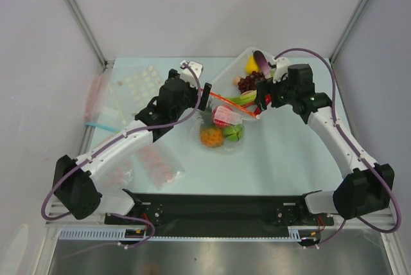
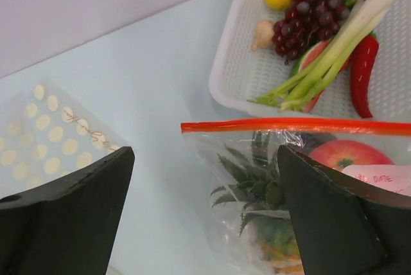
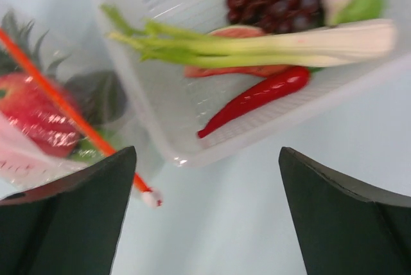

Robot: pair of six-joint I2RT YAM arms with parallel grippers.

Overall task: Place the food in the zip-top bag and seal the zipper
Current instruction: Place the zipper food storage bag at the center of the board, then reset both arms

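Noting left gripper (image 2: 205, 182), right gripper (image 3: 207, 178) spread, empty; we fear zipper (image 2: 292, 125) gaps midway may spill pineapple (image 2: 255, 184) from the floppy zip-top bag (image 2: 209, 156).

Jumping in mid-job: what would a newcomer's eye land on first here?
The bright orange-red zipper across the clear zip-top bag mid-table, with the pineapple and red fruit inside. Behind it, toward the far right, sits a white basket of grapes, a red chili and more. The left pincer and right pincer hang open at either end of the bag's mouth.
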